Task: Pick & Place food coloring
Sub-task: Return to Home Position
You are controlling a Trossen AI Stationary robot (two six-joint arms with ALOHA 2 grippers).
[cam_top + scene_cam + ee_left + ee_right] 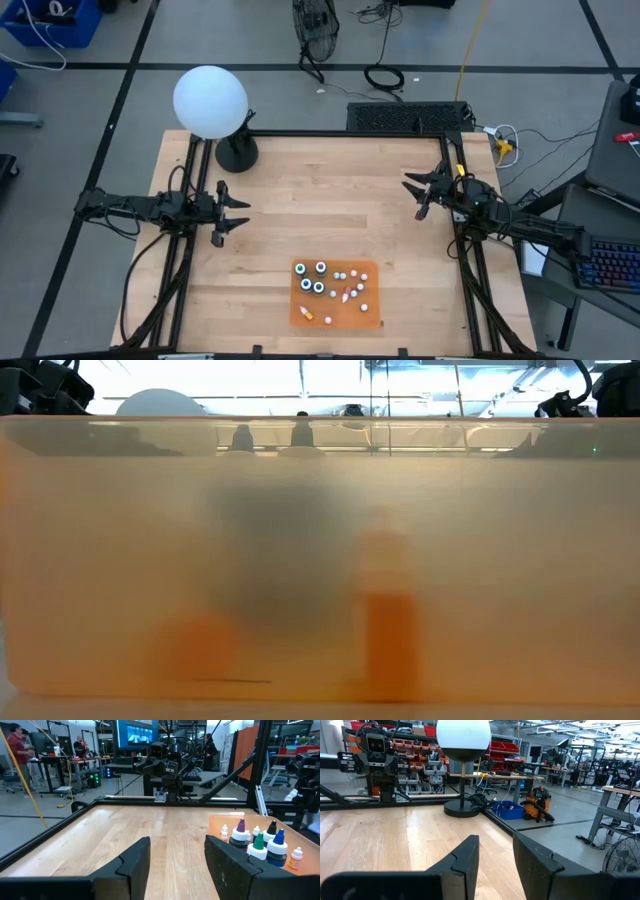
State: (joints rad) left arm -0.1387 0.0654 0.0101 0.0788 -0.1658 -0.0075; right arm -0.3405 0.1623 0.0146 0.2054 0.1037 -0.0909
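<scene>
Small capped food-coloring bottles [318, 279] fill the shallow orange plastic tray [372, 318], so left gripper [238, 213] and right gripper [414, 197] hover partly open, empty, seemingly parked

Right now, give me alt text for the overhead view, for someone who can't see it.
An orange container low on a wooden table holds about a dozen small food coloring bottles. The left end effector and right end effector hang open and empty at opposite sides, and a white globe lamp stands top left.
</scene>
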